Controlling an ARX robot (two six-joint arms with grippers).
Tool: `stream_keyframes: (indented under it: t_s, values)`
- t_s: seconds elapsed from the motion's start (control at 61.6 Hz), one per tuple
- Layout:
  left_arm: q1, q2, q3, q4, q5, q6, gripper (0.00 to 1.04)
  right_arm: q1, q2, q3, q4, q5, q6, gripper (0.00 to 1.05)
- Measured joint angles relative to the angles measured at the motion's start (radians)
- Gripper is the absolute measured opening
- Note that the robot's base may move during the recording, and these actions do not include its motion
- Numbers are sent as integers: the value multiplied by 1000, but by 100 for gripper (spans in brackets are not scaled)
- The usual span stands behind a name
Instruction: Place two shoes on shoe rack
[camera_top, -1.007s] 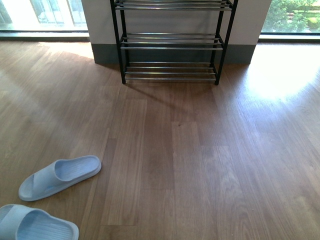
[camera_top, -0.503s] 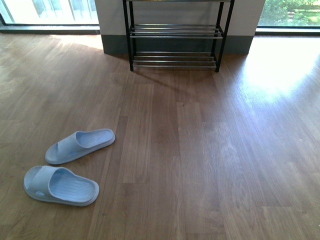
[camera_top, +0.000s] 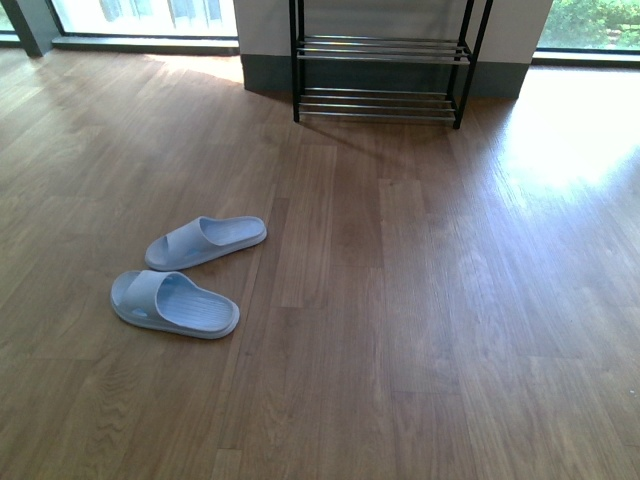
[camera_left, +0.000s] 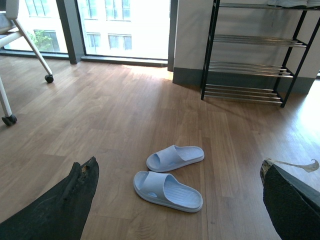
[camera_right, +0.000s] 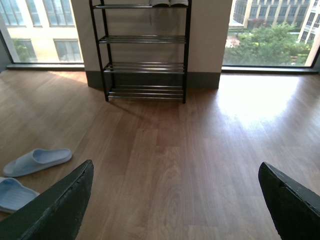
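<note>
Backing away has shrunk the shoe rack (camera_top: 380, 45) and brought both slippers (camera_top: 180, 303) fully into front view. Empty, the left gripper (camera_left: 177, 165) and right gripper (camera_right: 176, 166) gape wide. Pale soles on the rack's top shelf look like the two shoes (camera_right: 169, 2), so placing seems done

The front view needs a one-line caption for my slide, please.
Two pale blue slippers lie on the wood floor, far from the chrome-shelved shoe rack.

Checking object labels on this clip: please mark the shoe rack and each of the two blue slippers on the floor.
shoe rack (camera_top: 380, 50), front view, on its upper visible shelf.
nearer slipper (camera_top: 195, 308), front view, on its ribbed footbed.
farther slipper (camera_top: 225, 234), front view, on its footbed.
</note>
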Motion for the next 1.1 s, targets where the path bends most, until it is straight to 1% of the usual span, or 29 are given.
stream_keyframes:
  t_s: [0.601,0.698,1.104]
  values:
    - [0,0,0,0,3,0,95,0,-1,0,-1,5,0,96]
    - [0,0,0,0,-8,0,95,-1,-1,0,0,-6,0,96]
    - [0,0,0,0,3,0,95,-1,-1,0,0,2,0,96]
